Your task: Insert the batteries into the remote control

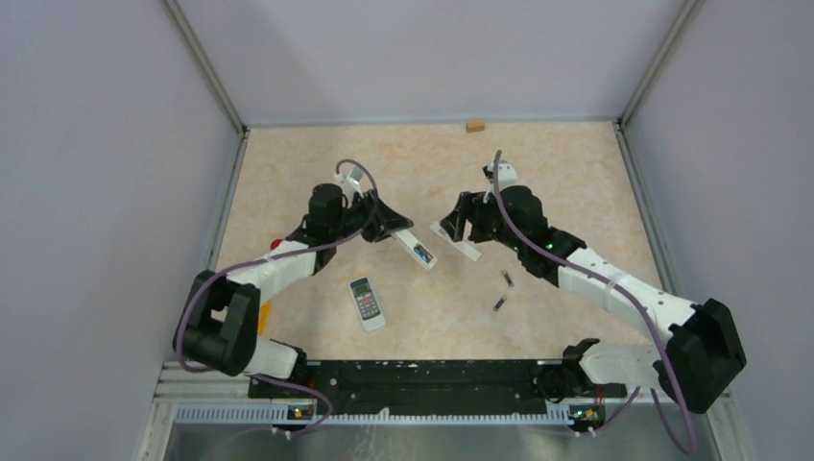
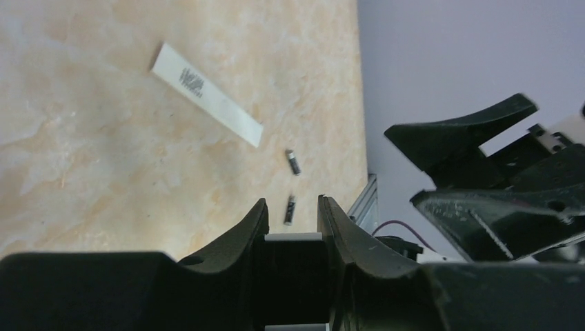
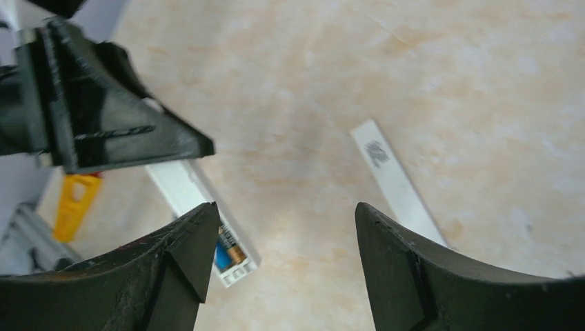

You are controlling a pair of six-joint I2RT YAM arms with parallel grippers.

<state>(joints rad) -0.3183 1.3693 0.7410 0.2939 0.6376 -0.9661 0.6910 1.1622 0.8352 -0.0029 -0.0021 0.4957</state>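
Batteries (image 1: 508, 279): 2 lie loose, 2 sit in the remote (image 1: 418, 250) clamped in left claw (image 1: 392, 229), right claw (image 3: 284, 207) apart

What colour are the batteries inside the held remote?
Batteries: one blue, one copper and black; best in right wrist view.

No legible text: print on the white cover strip (image 2: 207, 95), the battery (image 3: 231, 253) label and the keypad remote (image 1: 366, 303) markings are all too blurred.
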